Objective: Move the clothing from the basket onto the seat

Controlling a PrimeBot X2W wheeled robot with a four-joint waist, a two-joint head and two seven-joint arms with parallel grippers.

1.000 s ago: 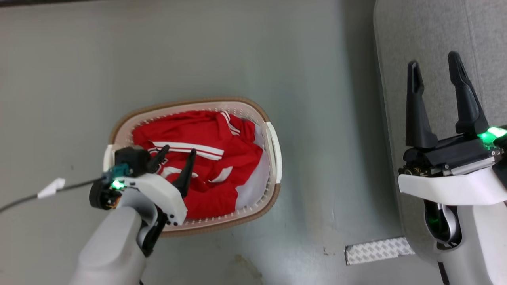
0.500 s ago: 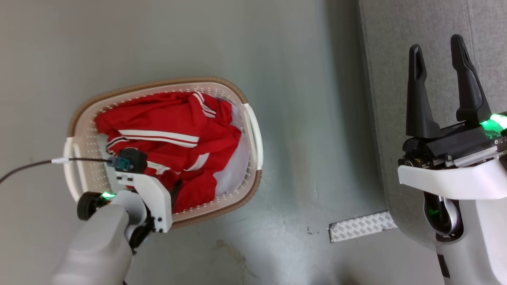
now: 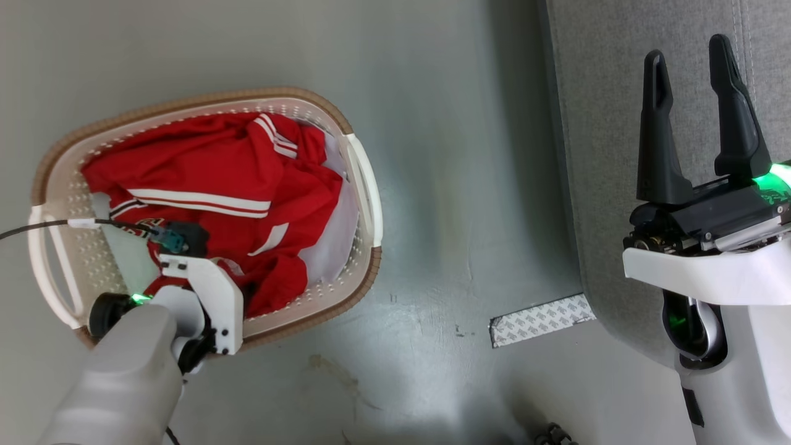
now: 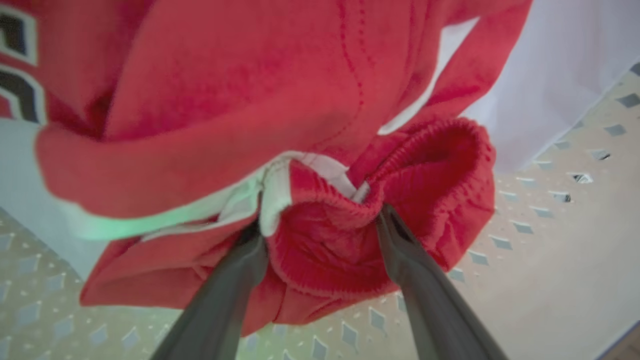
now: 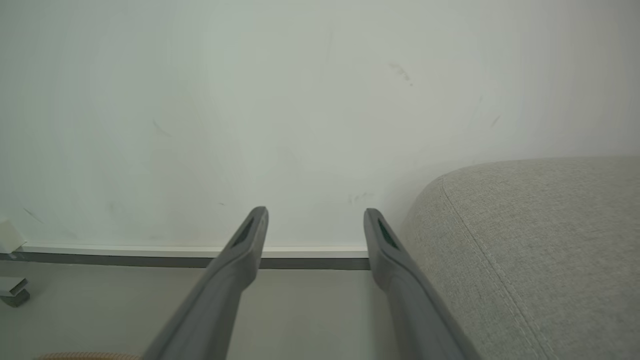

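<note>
Lettering [image 4: 17, 65] on the clothing [image 4: 250, 100] unreadable

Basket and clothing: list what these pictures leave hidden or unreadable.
- Lettering on the clothing: left wrist view, cut by the edge, blurred.
- Basket bottom: head view, covered by clothing.
- Left gripper tips: sunk in red folds.
- Seat: cut off by head view's edge.

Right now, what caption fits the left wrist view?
Open left gripper straddles a fold of red clothing inside the basket.
</note>
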